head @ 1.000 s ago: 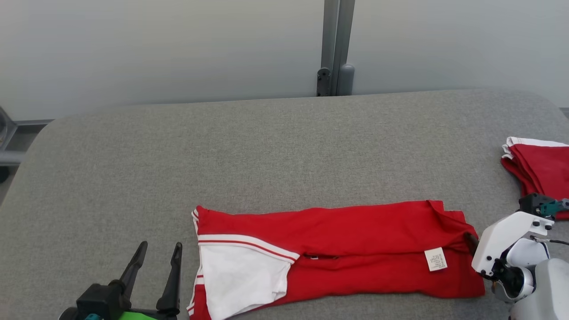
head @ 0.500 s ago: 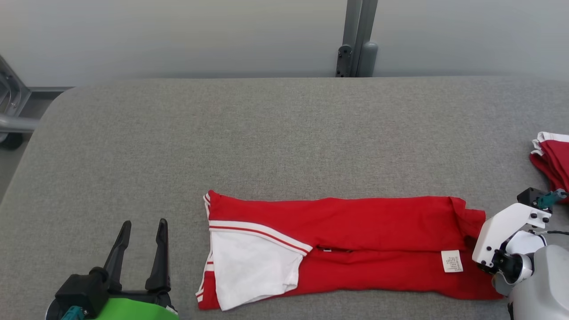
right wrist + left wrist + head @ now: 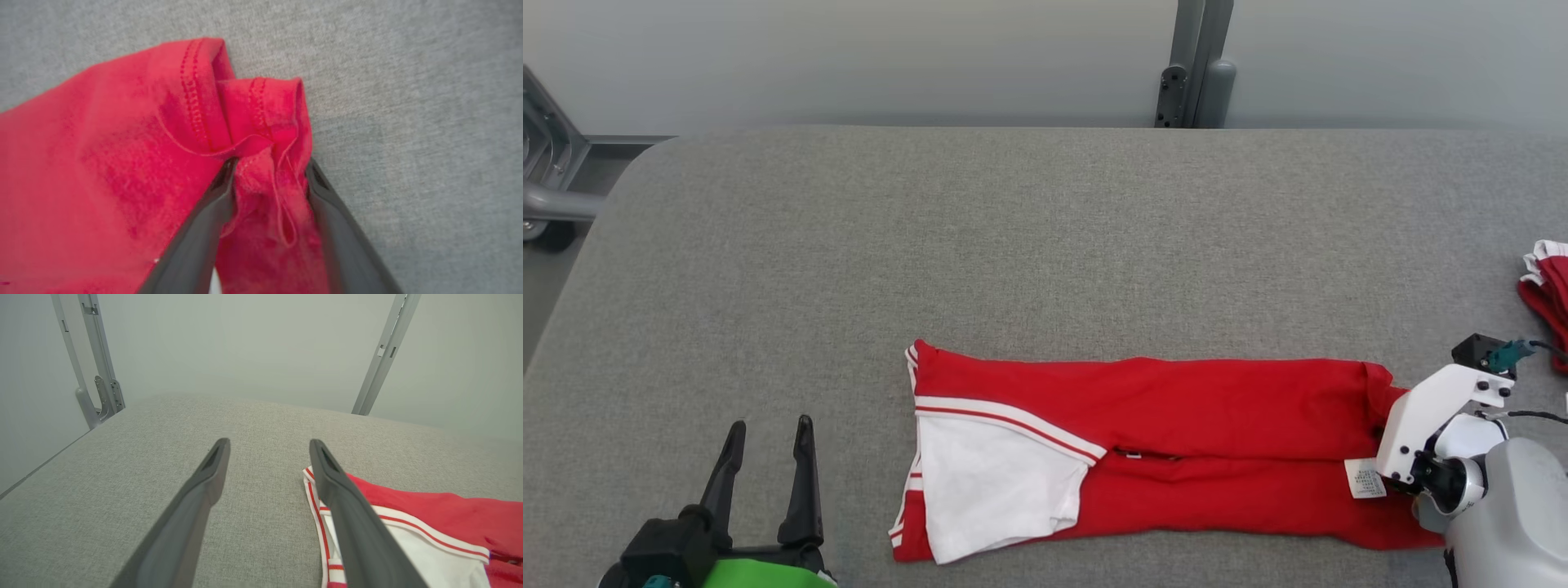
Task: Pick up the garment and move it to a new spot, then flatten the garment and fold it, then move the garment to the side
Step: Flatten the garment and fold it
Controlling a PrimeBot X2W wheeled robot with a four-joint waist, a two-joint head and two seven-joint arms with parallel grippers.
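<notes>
Right gripper straddles bunched garment hem in wrist view, perhaps pinching; head view hides fingertips. Left gripper spread wide.

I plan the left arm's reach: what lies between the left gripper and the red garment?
Nothing but bare grey padding lies between the left gripper and the garment, as the head view shows.
</notes>
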